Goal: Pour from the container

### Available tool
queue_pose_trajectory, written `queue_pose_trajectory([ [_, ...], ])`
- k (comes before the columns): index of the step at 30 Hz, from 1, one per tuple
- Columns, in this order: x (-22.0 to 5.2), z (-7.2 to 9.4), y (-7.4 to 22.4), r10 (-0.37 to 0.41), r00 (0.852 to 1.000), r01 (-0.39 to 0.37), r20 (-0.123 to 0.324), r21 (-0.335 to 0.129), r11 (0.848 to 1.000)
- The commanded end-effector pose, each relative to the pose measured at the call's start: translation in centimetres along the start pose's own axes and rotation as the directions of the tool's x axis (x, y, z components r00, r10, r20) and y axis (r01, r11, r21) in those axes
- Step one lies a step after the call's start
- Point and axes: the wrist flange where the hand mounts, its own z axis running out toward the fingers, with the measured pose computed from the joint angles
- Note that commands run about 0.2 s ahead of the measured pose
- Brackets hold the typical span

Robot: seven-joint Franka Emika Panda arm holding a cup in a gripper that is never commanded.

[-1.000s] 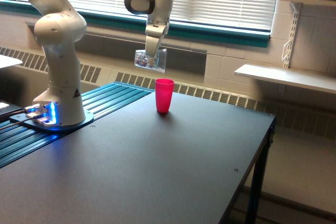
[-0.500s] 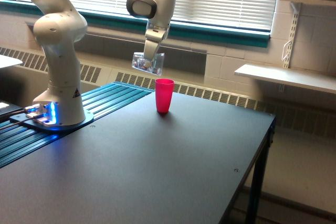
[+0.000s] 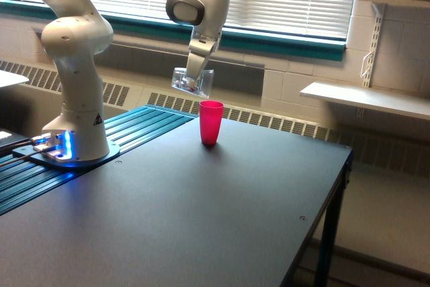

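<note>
tabletop (image 3: 222,220): dark, matte. Carries the arm base at the exterior view's left and the red cup; the rest of what shows is bare.
arm (image 3: 74,65): white Panda, reaching from its base across to above the red cup.
red cup (image 3: 211,122): opaque, upright, mouth open, standing near the far edge.
gripper (image 3: 195,72): pointing down, slightly tilted, jaws pinching the clear cup by its upper wall.
clear cup (image 3: 192,82): the container. Held in the air, tilted, just above and to the exterior view's left of the red cup's rim, not touching it. Small mixed-colour bits inside; can't tell what they are.
handling: thin plastic, so my guess is light, flexible, easy to crush or squirt out of the jaws if squeezed hard. Smooth walls, likely slippery. The best hold looks like the one it has: across the wall near the rim, where it's stiffest.
step: looks like early tilt; the mouth isn't yet over the red cup.
</note>
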Motion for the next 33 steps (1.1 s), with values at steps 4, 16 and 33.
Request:
queue_pose_trajectory([
  [4, 0.7, 0.2, -0.2, 0.017, 1.000, -0.017, 0.016, -0.010, 1.000],
  [16, 0.7, 1.0, 0.1, 0.032, 0.999, -0.031, 0.030, -0.021, 0.999],
  [33, -0.2, 1.9, 0.7, 0.026, 0.999, -0.024, 0.032, -0.042, 0.999],
])
